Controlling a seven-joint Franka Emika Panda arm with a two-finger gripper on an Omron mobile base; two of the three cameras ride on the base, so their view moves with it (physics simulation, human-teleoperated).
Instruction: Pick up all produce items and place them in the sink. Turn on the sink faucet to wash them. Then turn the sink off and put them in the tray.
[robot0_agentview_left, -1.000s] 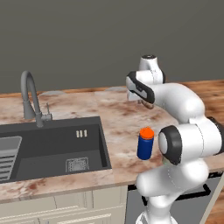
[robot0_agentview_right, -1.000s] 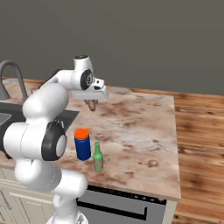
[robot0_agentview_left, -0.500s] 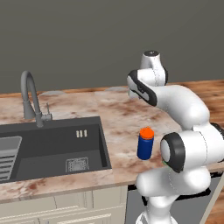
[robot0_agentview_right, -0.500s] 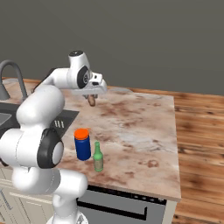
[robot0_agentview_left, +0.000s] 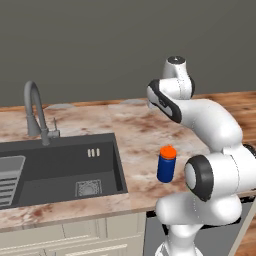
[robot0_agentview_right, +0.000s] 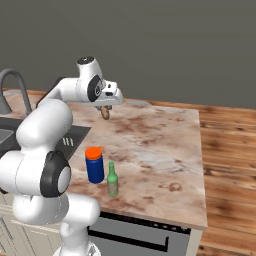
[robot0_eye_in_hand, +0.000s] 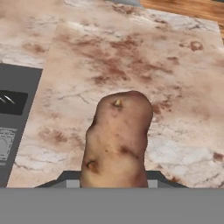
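Gripping a lumpy brown potato (robot0_eye_in_hand: 117, 140) between closed fingers, the claw (robot0_agentview_right: 105, 111) hangs above the marbled counter (robot0_agentview_right: 155, 150), the potato (robot0_agentview_right: 105, 113) clear of the surface with its long axis running out along the fingers; the sink (robot0_agentview_left: 60, 167) lies well off to the arm's left, beyond a stretch of bare stone, the tap (robot0_agentview_left: 35, 112) behind it; a blue jar (robot0_agentview_right: 94, 164) and green bottle (robot0_agentview_right: 113, 179) stand nearer the robot's base, likely outside that path.
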